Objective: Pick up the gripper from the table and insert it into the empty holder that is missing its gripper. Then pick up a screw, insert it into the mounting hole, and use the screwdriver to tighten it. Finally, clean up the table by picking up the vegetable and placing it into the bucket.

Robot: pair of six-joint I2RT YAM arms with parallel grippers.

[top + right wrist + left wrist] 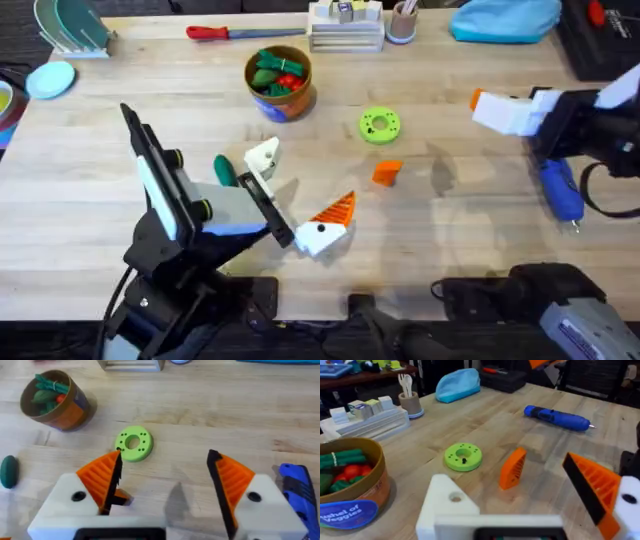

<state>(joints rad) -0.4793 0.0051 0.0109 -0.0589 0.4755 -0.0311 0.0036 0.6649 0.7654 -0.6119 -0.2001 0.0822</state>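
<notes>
Right tool (162, 480), fingers spread, hovers above orange tip (386, 173) on surface (470, 230). Left tool (295, 200) spread, one finger block (262, 158) bare. Advice: descend centred, pinch tip's flat sides.

loose orange gripper (386, 173): 1 | blue screwdriver (561, 189): 1 | dark-green vegetable (225, 169) on the table: 1 | bucket (279, 84): 1 | lime-green ring disc (380, 125): 1 | red-handled tool (237, 32): 1 | tan pen cup (402, 21): 1 | blue cloth pouch (505, 19): 1 | robot arms: 2
</notes>
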